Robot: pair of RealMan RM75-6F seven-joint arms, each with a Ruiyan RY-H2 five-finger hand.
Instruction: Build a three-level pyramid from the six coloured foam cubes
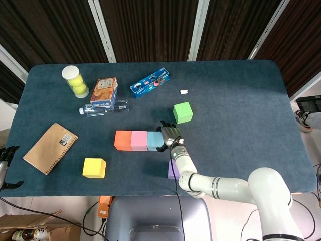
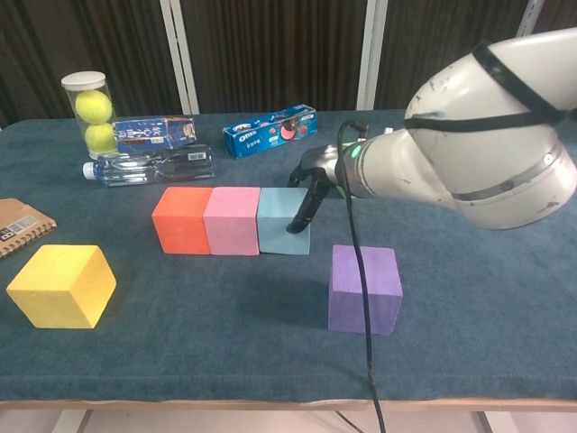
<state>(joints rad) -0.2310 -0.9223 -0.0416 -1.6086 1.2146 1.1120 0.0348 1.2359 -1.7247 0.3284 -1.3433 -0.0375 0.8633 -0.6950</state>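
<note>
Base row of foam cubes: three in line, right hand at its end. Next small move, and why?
Probably lift the right hand off the light blue foam cube and move to the purple foam cube. The orange foam cube, pink foam cube and blue one already sit flush; level two is unstarted.

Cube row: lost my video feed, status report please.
Right hand pressing light blue cube's end; left hand idle over table's left edge. Orange, pink, blue in row. Purple cube near right arm.
</note>
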